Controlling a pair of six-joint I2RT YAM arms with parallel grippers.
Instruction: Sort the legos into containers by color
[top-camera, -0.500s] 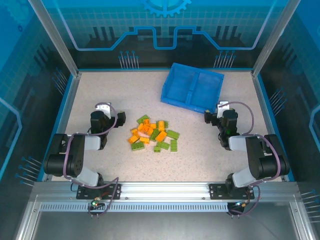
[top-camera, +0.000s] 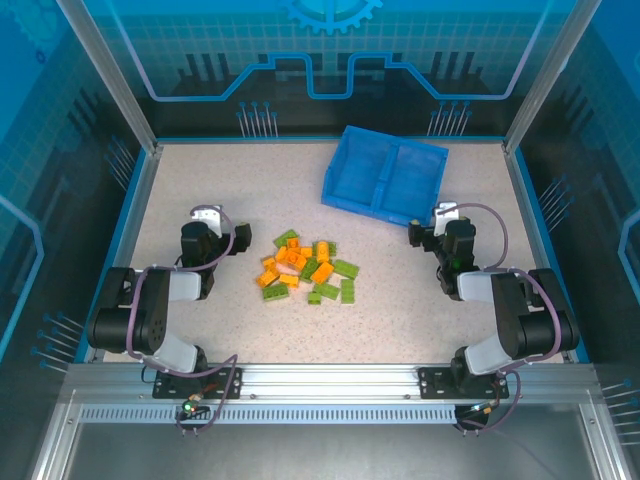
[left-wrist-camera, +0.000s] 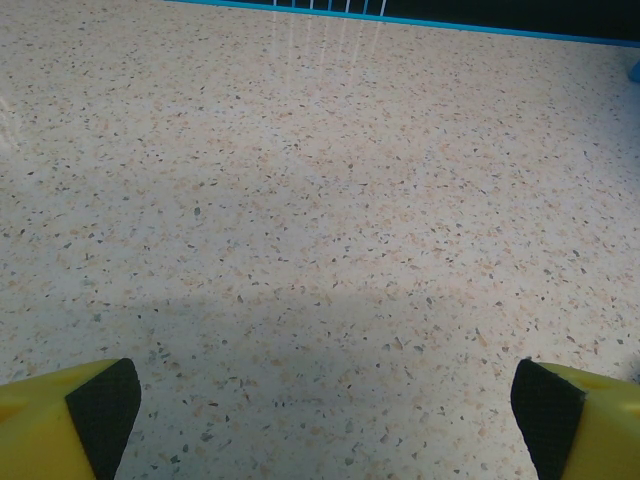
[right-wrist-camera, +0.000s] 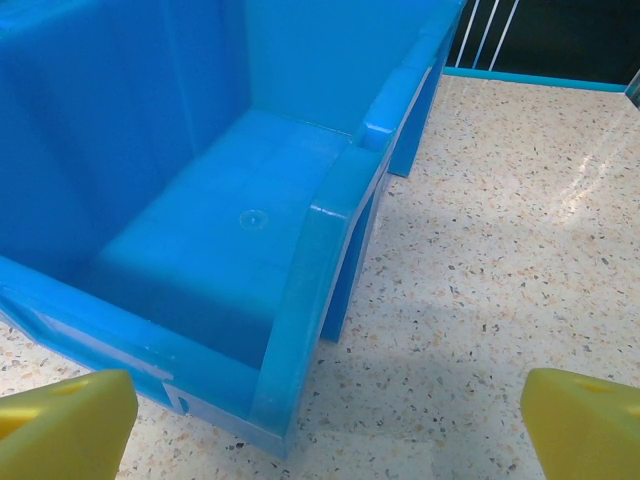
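Speckled beige table (top-camera: 190, 180), blue-edged, inside a glass-walled cell

- legos (top-camera: 308, 270): one loose heap at mid-table, between the two arms, nearer the front than the tray. Orange bricks (top-camera: 270, 276) sit mostly on the heap's left and middle, light green bricks (top-camera: 346, 268) mostly on its right and front, and the colours mix where they meet. All lie on the table top, none in the tray

- tray (top-camera: 360, 175): translucent blue, at the back right of the table, turned a little askew. A central divider (top-camera: 388, 176) splits it into two compartments side by side, and both floors are bare. It is well apart from the heap

- left gripper (top-camera: 204, 220): low over the table, left of the heap and apart from it. In the left wrist view its yellow fingers (left-wrist-camera: 60, 415) with black pads stand wide apart at the bottom corners, with bare speckled surface between them and nothing held

- right gripper (top-camera: 440, 224): near the tray's front right corner. The right wrist view looks at the tray's near corner (right-wrist-camera: 310, 260) and into its compartment from close by. The yellow fingers (right-wrist-camera: 585, 420) are spread wide, holding nothing and not touching the tray wall
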